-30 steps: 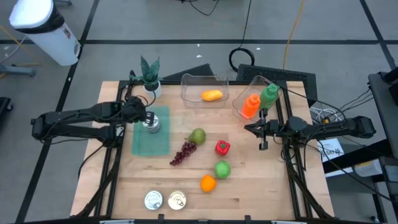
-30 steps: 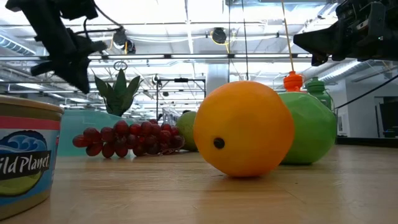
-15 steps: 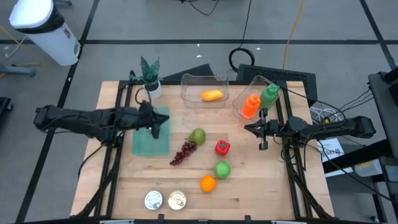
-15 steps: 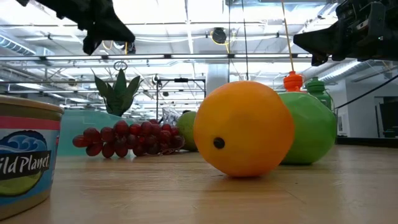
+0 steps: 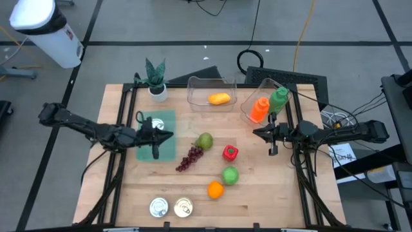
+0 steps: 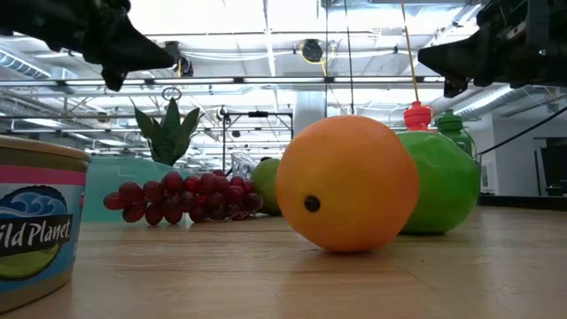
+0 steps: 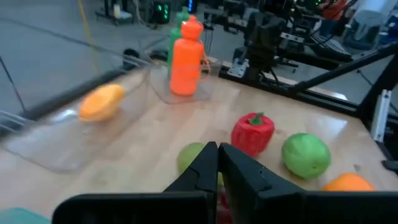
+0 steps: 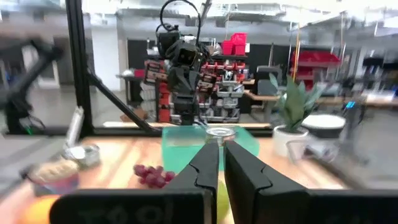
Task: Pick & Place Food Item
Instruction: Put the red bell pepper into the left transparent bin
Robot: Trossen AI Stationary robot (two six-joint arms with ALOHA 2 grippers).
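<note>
Overhead, left fingers (image 5: pixel 168 135), pressed together, hang at the green mat's (image 5: pixel 166 149) edge; right fingers (image 5: pixel 256 133), likewise pressed together, over bare table (image 5: pixel 270 193).

Bright, even light comes from ceiling lamps (image 6: pixel 266 27), with glare in the low view. Shadows on the table (image 5: pixel 270 193) are soft. Both wrist views are blurred.

Only one bit of lettering reads here: in the low view, the can (image 6: pixel 31 221) at the near edge of the counter (image 6: pixel 354 283) carries white script, "ld Planet", its start cut off by the frame edge. Nothing else is legible.
</note>
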